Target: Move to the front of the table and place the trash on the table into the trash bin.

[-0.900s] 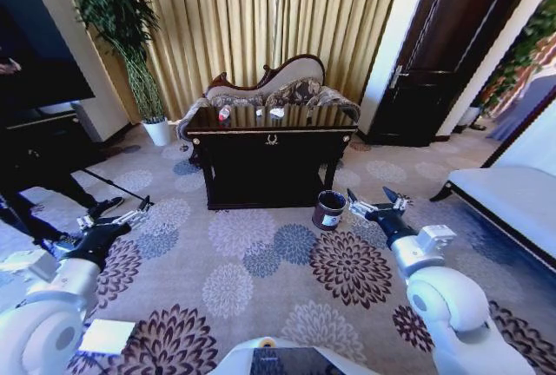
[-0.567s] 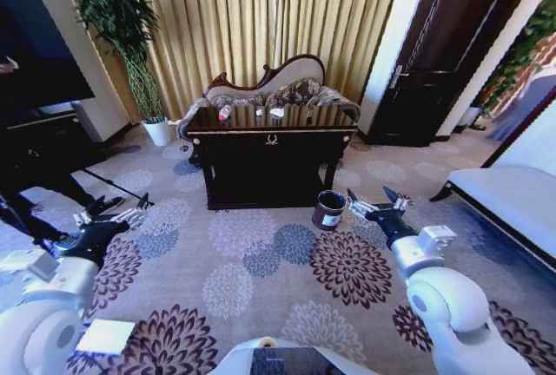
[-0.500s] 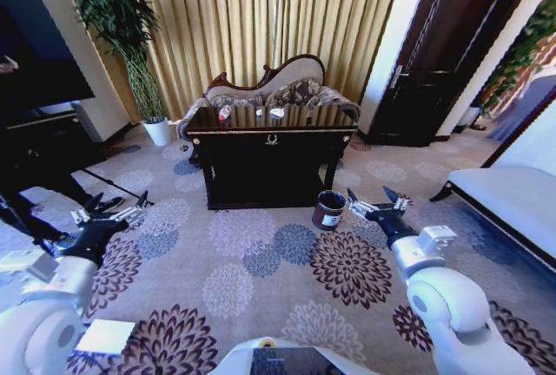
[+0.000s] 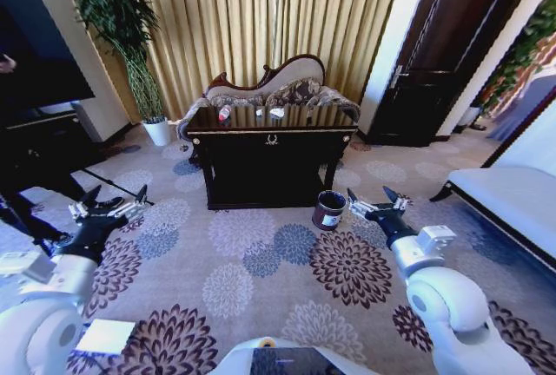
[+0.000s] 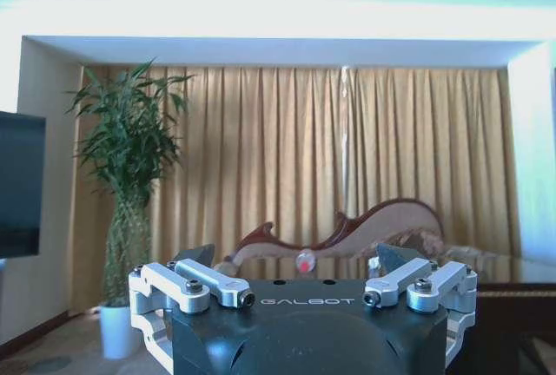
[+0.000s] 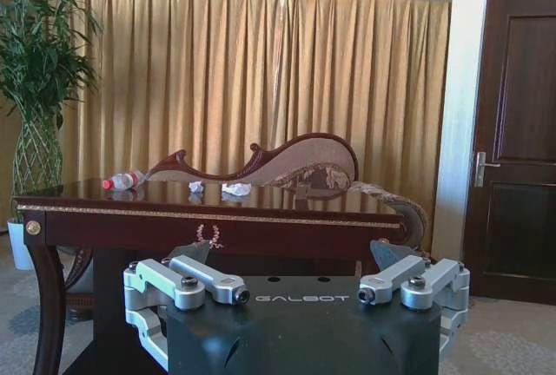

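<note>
Both grippers hover high with fingers spread: left gripper (image 4: 109, 205) at left edge, right gripper (image 4: 373, 199) just right of the trash bin (image 4: 329, 209). Bottle (image 4: 224, 113) and paper scraps (image 4: 276, 113) lie on the table (image 4: 271, 145), upper centre.

The table (image 4: 271, 156) is standing ahead of the robot, with a sofa (image 4: 271, 87) sitting behind it against the curtains (image 4: 261, 19). A bottle (image 4: 224, 113) is lying on the table's left part, and two paper scraps (image 4: 276, 113) are lying near the middle. The trash bin (image 4: 329, 209) is sitting on the carpet (image 4: 261, 262) before the table's right leg; a potted plant (image 4: 130, 45) is standing left of the table.
</note>
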Robot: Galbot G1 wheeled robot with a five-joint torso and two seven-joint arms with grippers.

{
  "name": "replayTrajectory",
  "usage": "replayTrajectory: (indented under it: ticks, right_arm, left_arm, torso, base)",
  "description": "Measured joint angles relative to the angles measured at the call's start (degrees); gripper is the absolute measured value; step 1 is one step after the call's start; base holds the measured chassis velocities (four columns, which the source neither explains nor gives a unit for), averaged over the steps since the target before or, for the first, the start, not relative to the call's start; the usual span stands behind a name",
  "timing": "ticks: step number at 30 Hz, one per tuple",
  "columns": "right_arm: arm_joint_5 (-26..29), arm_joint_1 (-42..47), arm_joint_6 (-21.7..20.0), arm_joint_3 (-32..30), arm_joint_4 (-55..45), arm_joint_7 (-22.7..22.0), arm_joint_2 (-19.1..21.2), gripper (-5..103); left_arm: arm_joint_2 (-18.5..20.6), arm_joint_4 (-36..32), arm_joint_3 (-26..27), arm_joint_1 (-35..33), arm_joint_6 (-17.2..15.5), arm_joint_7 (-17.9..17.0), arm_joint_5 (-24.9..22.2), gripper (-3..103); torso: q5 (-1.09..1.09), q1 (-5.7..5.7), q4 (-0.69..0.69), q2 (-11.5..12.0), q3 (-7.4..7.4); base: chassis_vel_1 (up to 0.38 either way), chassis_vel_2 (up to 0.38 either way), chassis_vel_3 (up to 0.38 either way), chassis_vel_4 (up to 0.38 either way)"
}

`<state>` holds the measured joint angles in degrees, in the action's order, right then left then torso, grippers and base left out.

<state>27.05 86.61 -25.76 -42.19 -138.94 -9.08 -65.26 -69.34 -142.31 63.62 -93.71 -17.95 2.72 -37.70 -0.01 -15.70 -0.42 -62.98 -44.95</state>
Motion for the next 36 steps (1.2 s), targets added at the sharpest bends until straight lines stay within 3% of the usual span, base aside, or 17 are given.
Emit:
replayTrajectory:
  ticks: [7, 10, 12, 21, 36]
  right_arm:
    - [0.0, 0.0, 0.1, 0.0, 0.2, 0.0, 0.0, 100]
    - [0.0, 0.0, 0.1, 0.0, 0.3, 0.0, 0.1, 100]
    - [0.0, 0.0, 0.1, 0.0, 0.4, 0.0, 0.1, 100]
    - [0.0, -0.3, 0.1, -0.1, 0.8, 0.0, 0.2, 100]
    - [-0.1, -0.4, 0.4, -0.1, 1.0, 0.0, 0.2, 100]
  left_arm:
    - [0.0, -0.1, 0.0, -0.1, -0.3, 0.4, -0.2, 100]
    - [-0.2, -0.6, 0.0, -0.1, -2.0, -0.3, -0.7, 100]
    - [-0.5, -0.8, 0.1, -0.2, -5.0, -2.0, -2.6, 100]
    - [-0.7, -0.9, 0.4, -0.1, -10.7, -4.2, -4.5, 100]
    - [-0.5, -0.9, 0.4, 0.0, -11.5, -4.3, -3.0, 100]
  torso:
    - [0.00, 0.00, 0.00, 0.0, 0.00]
    - [0.00, 0.00, 0.00, 0.0, 0.00]
    - [0.00, 0.00, 0.00, 0.0, 0.00]
    - [0.00, 0.00, 0.00, 0.0, 0.00]
    - [0.00, 0.00, 0.00, 0.0, 0.00]
  base:
    - [0.000, 0.000, 0.000, 0.000]
    - [0.000, 0.000, 0.000, 0.000]
    - [0.000, 0.000, 0.000, 0.000]
    - [0.000, 0.000, 0.000, 0.000]
    - [0.000, 0.000, 0.000, 0.000]
